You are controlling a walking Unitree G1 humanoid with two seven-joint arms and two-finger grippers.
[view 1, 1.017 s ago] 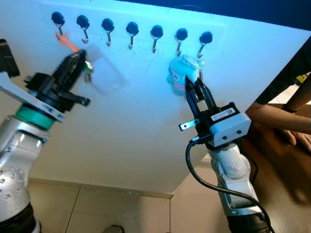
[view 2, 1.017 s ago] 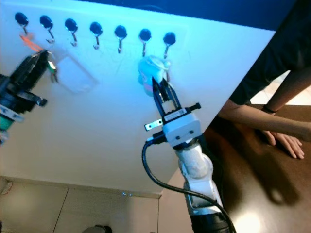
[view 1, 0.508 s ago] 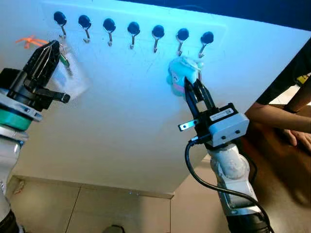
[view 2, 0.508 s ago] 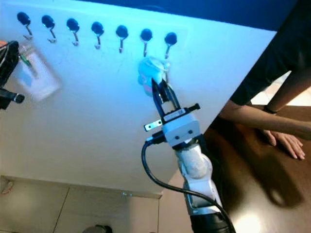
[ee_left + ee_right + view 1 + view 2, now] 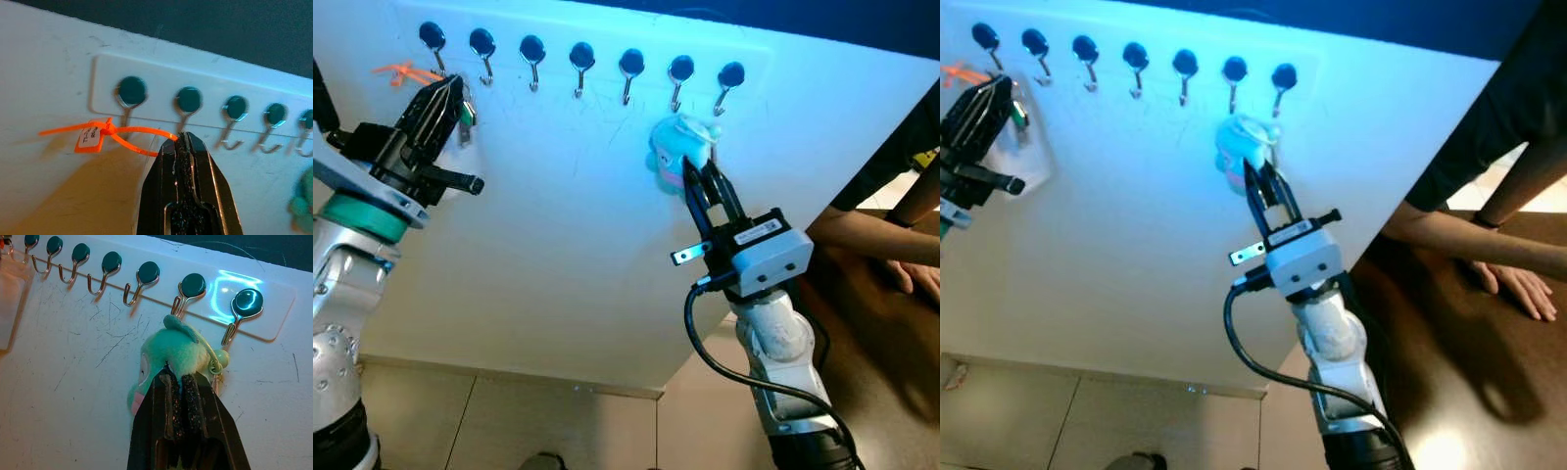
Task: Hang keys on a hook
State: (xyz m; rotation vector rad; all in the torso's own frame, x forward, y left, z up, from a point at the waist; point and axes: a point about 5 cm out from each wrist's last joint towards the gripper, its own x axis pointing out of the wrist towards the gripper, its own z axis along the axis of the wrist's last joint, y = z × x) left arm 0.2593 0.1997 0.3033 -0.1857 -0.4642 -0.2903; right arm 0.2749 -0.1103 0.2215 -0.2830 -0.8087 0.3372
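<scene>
Your left gripper [image 5: 445, 93] is clenched on the keys [image 5: 465, 113], just under the second hook [image 5: 484, 54] on the white wall [image 5: 558, 245]. Your right gripper [image 5: 178, 377] is pinched on a plush toy [image 5: 168, 352] by the hooks. A person's arm [image 5: 1449, 240] rests on a brown table [image 5: 1469, 392].

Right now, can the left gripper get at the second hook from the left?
Probably yes: the left gripper sits just below the second hook, with nothing between them; the orange zip tie is on the keys it holds.

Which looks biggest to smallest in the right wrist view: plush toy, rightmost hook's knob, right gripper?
1. right gripper, though nearness to the camera inflates it
2. plush toy
3. rightmost hook's knob
</scene>
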